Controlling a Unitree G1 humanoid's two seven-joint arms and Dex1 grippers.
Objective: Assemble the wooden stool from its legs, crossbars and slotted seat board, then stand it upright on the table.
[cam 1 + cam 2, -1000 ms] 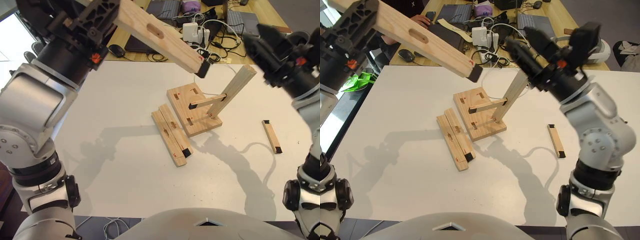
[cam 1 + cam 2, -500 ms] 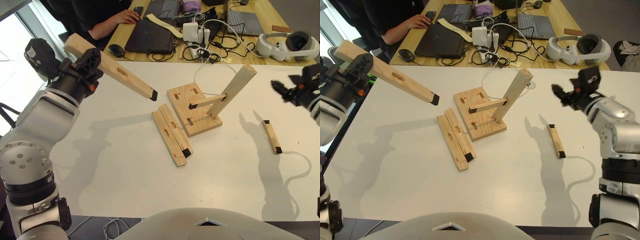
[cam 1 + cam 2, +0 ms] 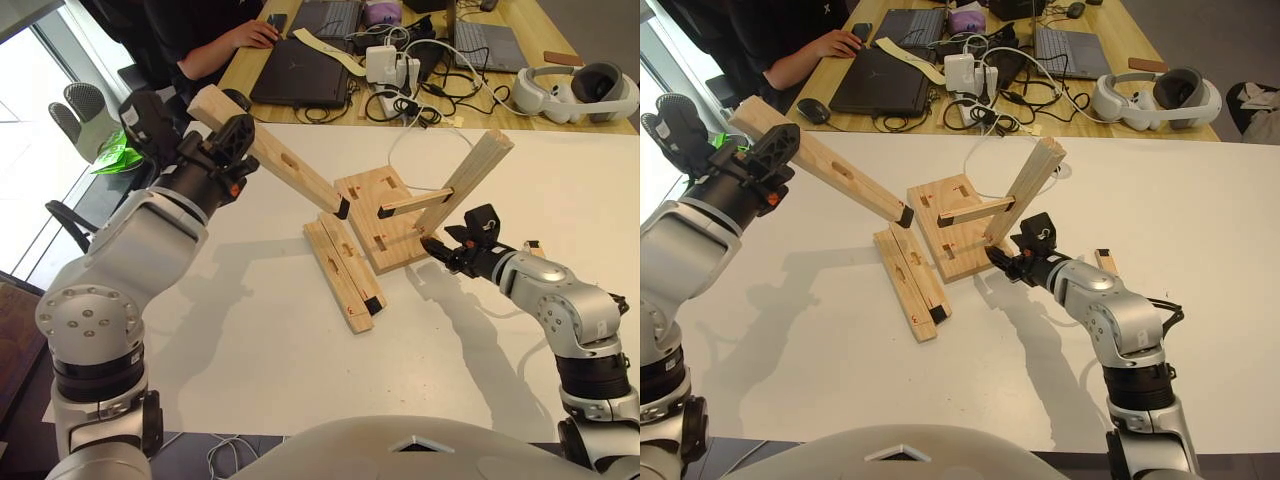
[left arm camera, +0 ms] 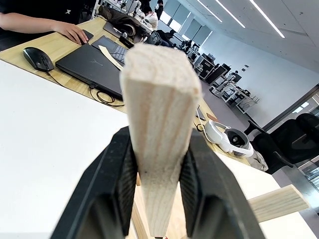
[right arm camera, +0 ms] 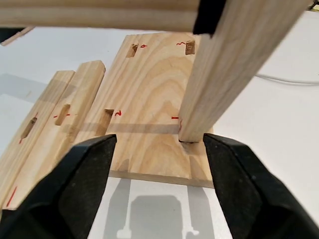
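Left gripper (image 3: 228,148) jaws clenched on one wooden leg (image 3: 285,172), gripped near its plain end and held in the air. The leg slants down from 10 o'clock, and its black-capped end hangs just over the 9 o'clock edge of the seat board (image 3: 362,197). Seat board lies flat mid-worktop (image 3: 250,330), slots up with red marks beside them. A second leg (image 3: 470,178) is planted in the board's 3 o'clock corner slot and leans toward 1 o'clock. A crossbar (image 3: 410,203) is plugged into its side and points to 9 o'clock over the board. Two more legs (image 3: 343,262) lie flat side by side, touching each other, just beside the board at its 7 o'clock. Right gripper (image 3: 440,252) sits low at the board's 4 o'clock corner, jaws released and spread wide, gripping nothing, with the foot of the planted leg just ahead between them. A separate desk at 12 o'clock carries a laptop (image 3: 300,80) and a headset (image 3: 575,90).
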